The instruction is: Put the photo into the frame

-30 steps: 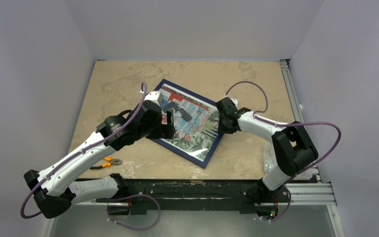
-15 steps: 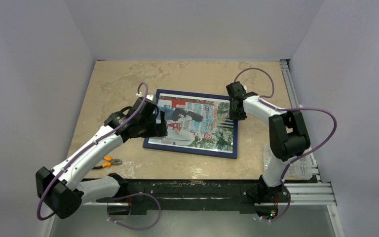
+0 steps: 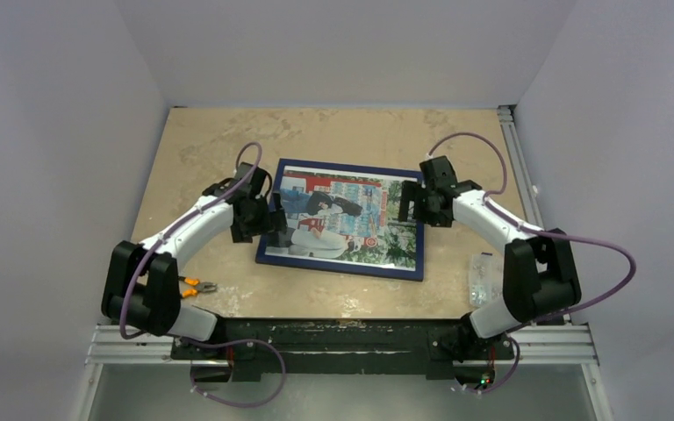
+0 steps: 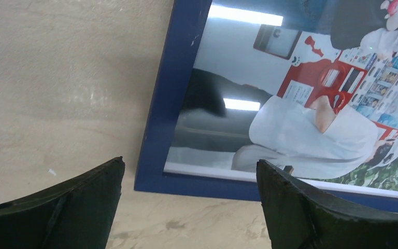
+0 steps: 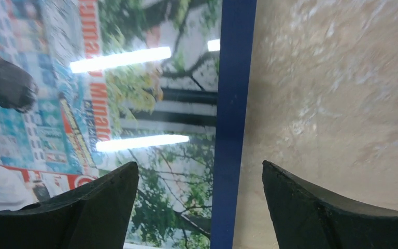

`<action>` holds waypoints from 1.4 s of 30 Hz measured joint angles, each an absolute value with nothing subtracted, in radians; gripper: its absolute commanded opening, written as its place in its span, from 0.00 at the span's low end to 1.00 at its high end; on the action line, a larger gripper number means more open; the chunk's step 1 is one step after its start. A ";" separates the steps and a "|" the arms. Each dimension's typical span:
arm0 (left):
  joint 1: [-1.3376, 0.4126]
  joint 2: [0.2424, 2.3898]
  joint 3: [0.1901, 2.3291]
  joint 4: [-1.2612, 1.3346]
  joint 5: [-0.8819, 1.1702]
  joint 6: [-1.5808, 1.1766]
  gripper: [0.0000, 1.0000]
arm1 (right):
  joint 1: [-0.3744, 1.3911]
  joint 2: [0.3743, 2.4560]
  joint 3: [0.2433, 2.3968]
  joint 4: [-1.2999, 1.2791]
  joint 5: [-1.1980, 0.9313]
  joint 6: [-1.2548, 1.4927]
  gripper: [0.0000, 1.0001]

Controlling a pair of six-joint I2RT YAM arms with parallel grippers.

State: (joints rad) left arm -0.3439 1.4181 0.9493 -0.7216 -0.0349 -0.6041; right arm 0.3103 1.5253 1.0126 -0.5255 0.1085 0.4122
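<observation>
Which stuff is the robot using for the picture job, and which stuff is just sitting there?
For the job: the photo, the blue frame around it, and the left gripper and right gripper, both open at the frame's ends.

Just lying about: orange-handled pliers on the left, a clear plastic piece on the right.

Dark blue along the thin rails of the frame (image 3: 340, 267), flecked with pale scuffs in the left wrist view. Red, blue and white across the photo (image 3: 351, 206), with green foliage at its lower right, white clothing on one figure and bright white bars of reflected light over it. Mottled beige and tan on the table (image 3: 202, 149). Matte black on the left gripper (image 4: 189, 160) and the right gripper (image 5: 199, 163). White shells and black joints on the arms (image 3: 180, 235), purple on the cables (image 3: 467, 134). Orange handles on the pliers (image 3: 189, 288). Pale lilac-grey on the walls (image 3: 53, 132).
</observation>
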 measured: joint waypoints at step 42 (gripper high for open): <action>-1.010 1.422 0.724 -0.346 0.200 -0.936 1.00 | 0.185 2.034 1.547 -0.517 -0.012 0.346 0.91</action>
State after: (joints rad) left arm -1.0103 1.4216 0.7242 -0.3458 0.2001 -0.9360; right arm 0.1848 2.0342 1.5471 -0.5167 -0.0120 0.3462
